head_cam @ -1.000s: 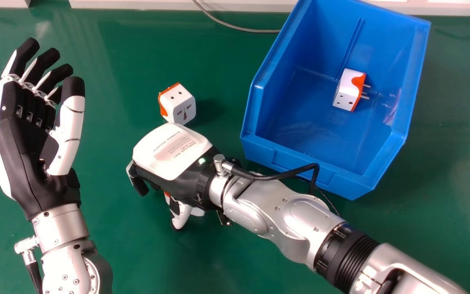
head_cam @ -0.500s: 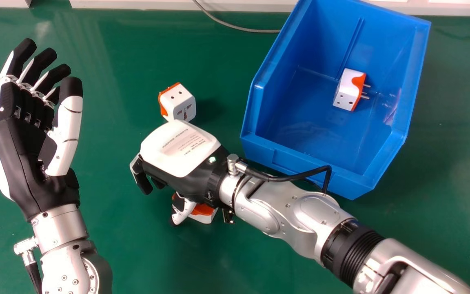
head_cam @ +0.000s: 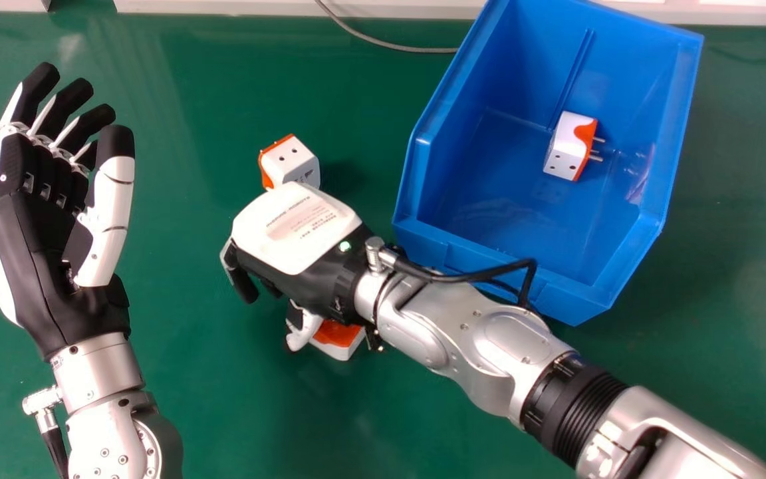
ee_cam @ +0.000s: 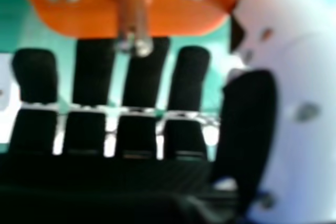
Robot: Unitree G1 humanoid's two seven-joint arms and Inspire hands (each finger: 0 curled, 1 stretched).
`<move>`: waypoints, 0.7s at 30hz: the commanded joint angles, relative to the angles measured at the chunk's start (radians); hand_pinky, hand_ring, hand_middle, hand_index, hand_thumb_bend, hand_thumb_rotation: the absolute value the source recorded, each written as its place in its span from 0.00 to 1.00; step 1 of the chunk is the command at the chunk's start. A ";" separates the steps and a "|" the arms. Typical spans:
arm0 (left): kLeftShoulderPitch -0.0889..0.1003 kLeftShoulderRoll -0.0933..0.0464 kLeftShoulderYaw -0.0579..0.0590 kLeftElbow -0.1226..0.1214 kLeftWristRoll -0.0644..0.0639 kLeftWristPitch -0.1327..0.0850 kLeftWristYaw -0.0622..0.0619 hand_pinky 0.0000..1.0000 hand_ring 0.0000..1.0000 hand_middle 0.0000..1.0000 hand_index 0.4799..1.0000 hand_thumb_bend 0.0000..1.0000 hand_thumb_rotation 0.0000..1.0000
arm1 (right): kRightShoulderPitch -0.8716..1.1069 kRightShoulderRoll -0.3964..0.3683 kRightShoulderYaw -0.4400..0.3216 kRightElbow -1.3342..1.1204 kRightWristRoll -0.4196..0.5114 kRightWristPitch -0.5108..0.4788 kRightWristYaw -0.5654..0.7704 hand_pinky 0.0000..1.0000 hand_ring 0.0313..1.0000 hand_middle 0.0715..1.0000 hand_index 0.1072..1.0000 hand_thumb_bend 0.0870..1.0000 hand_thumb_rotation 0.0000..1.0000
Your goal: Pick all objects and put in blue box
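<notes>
At the head view's left, the left hand (head_cam: 57, 266) was held up in the air, palm towards the head camera, its fingers loosely bent and holding nothing, probably parked there to leave the working space to the other arm. Next along the green tabletop (head_cam: 190, 399) sat the far travel adapter (head_cam: 290, 163), white with an orange end, just beyond the right hand (head_cam: 293, 233) and partly covered by it; it looked to be waiting its turn. The right hand was palm down, its fingers mostly closed. The near travel adapter (head_cam: 340, 339) lay under the wrist side of that hand, beside the thumb, and its orange face and metal pins showed in the right hand view in front of the fingers. No firm grip could be made out, so the hand likely needed to shift until the adapter sat between thumb and fingers. To the right stood the blue box (head_cam: 496, 249), its low front edge towards the robot, which should make for a short, easy drop. Inside lay the boxed travel adapter (head_cam: 569, 146), pins pointing rightwards; two more were left to bring over.
</notes>
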 commanded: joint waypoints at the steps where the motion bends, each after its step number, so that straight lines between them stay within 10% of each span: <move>1: 0.000 0.000 -0.004 -0.017 0.009 -0.016 -0.003 0.66 0.71 0.77 0.61 0.65 0.40 | 0.009 -0.005 -0.001 -0.061 -0.004 0.032 0.052 0.29 0.37 0.39 0.44 0.49 0.00; 9: -0.003 0.002 -0.003 -0.015 0.016 -0.016 0.001 0.66 0.71 0.77 0.61 0.65 0.40 | 0.039 -0.035 0.017 -0.172 -0.034 0.097 0.152 0.40 0.51 0.50 0.44 0.48 0.03; 14: -0.005 0.001 -0.004 -0.014 0.016 -0.014 0.003 0.66 0.71 0.77 0.60 0.65 0.40 | 0.055 -0.052 0.003 -0.205 -0.012 0.093 0.185 0.61 0.79 0.79 0.70 0.61 0.06; 21: -0.009 0.002 -0.004 -0.006 0.012 -0.016 -0.001 0.66 0.71 0.77 0.60 0.64 0.40 | 0.050 -0.058 -0.005 -0.225 -0.004 0.108 0.255 0.69 0.89 0.89 0.82 0.65 0.05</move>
